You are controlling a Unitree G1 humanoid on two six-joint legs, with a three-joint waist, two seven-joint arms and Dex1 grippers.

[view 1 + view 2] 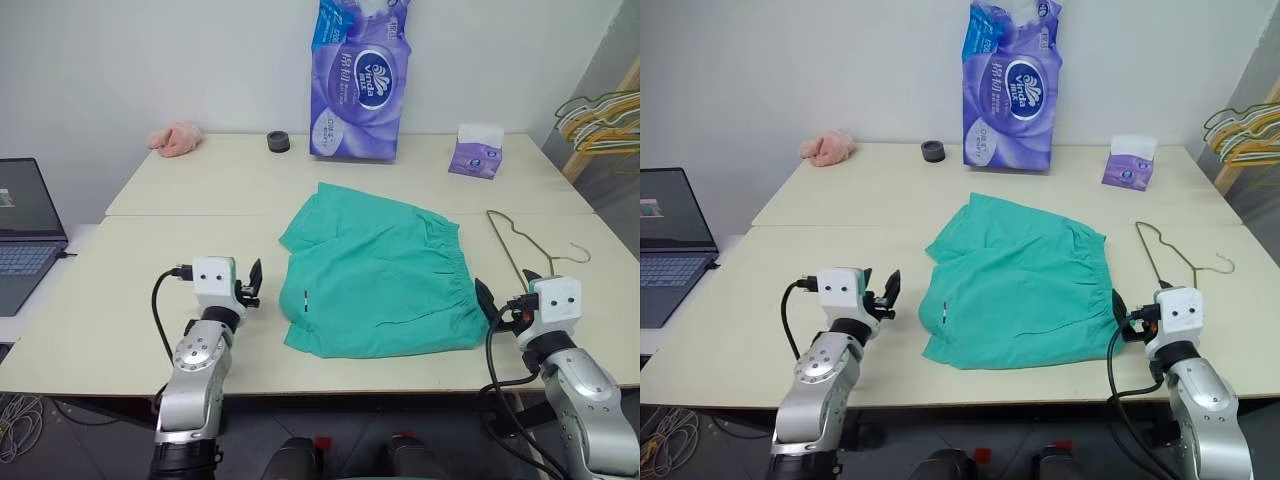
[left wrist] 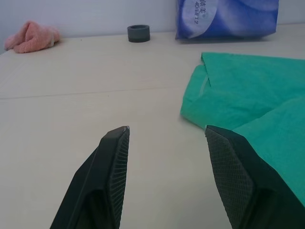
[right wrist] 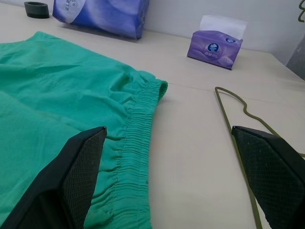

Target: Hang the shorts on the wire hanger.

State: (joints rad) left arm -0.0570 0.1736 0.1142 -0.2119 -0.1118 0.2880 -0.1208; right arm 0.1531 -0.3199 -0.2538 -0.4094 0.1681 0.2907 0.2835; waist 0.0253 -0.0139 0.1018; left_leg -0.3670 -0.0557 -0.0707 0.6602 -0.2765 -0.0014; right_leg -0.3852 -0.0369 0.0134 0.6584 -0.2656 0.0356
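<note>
The teal-green shorts (image 1: 375, 270) lie flat in the middle of the table, with the gathered waistband (image 3: 138, 138) toward the right. On the table just right of them rests the thin olive wire hanger (image 1: 520, 245), hook pointing right. My left gripper (image 1: 248, 285) hovers level by the shorts' left edge, open, with bare table between its fingers (image 2: 114, 162). At the waistband's near corner my right gripper (image 1: 507, 288) is open wide; the waistband shows by one finger and the hanger wire (image 3: 238, 138) by the other. Neither gripper holds anything.
An open laptop (image 1: 25, 240) sits at the far left. Along the back stand a pink cloth (image 1: 175, 138), a small black ring (image 1: 278, 141), a tall purple tissue pack (image 1: 360, 80) and a purple tissue box (image 1: 475, 152). Bunched hangers (image 1: 600, 115) hang beyond the right edge.
</note>
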